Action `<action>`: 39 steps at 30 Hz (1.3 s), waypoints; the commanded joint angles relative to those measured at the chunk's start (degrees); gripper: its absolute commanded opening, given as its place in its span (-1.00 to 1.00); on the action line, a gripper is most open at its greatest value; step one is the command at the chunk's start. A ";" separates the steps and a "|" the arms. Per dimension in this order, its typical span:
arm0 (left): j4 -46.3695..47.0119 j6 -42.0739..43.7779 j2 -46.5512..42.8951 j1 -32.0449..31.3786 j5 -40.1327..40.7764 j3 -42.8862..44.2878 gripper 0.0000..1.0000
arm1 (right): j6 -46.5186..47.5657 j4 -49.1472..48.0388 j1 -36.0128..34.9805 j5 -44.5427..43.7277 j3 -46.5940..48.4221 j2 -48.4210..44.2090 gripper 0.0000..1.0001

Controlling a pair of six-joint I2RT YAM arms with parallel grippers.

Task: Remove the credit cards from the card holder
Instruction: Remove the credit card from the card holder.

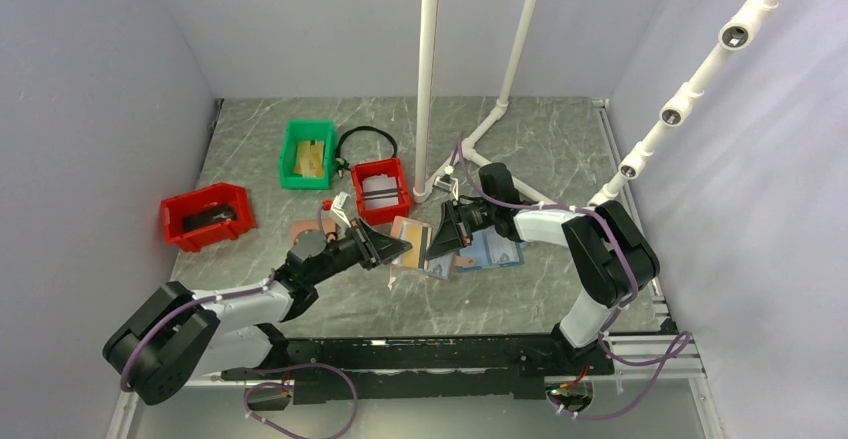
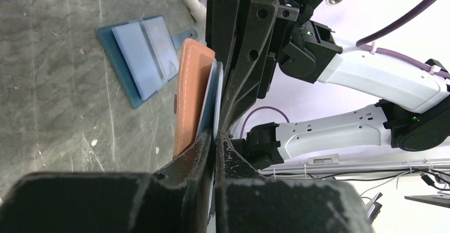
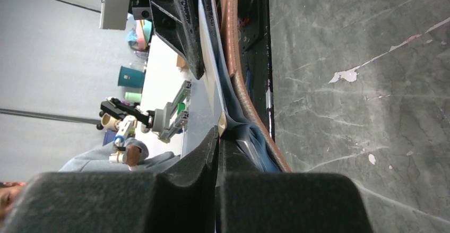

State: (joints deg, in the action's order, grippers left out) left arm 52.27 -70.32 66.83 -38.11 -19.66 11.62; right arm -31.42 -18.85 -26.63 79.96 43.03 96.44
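The card holder [image 1: 408, 231] is held roughly level above the table between both grippers, its brown shell [image 2: 190, 92] bowing away from the light blue inside [image 3: 245, 137]. A stiff pale credit card [image 2: 208, 97] lies against that inside and reaches from one gripper to the other. My left gripper [image 2: 215, 140] is shut on the card's near edge. Opposite it, my right gripper [image 3: 217, 137] is shut on a thin pale layer at the holder's folded end. Another grey-white card edge [image 3: 249, 150] shows in a blue pocket beside the right jaws.
An all-blue bifold holder [image 2: 140, 52] lies open flat on the table under the right arm. Behind the grippers stand two red bins [image 1: 381, 187] [image 1: 207, 215], a green bin [image 1: 307, 153] and white pipes [image 1: 428, 79]. A tan flat piece [image 1: 300, 230] lies near the left arm.
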 commanded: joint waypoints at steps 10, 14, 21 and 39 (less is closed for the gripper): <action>2.40 -0.91 -2.73 1.61 -3.04 0.85 -0.83 | 5.96 3.91 0.27 0.99 2.31 -0.12 -1.00; 2.58 -1.11 -3.30 2.09 -3.28 0.31 -0.84 | 6.74 4.98 0.27 0.90 2.61 0.08 -1.00; 0.96 -1.17 -6.22 3.41 -3.54 -1.04 -0.94 | 7.98 6.52 0.43 0.74 2.99 0.40 -1.00; -7.16 -0.25 -16.61 8.94 -3.33 -6.13 -1.00 | 15.92 15.83 1.26 0.49 5.22 1.20 -1.00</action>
State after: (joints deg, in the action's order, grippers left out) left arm 46.68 -70.30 54.89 -30.92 -22.24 6.31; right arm -20.49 -6.02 -25.78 80.01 46.04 97.34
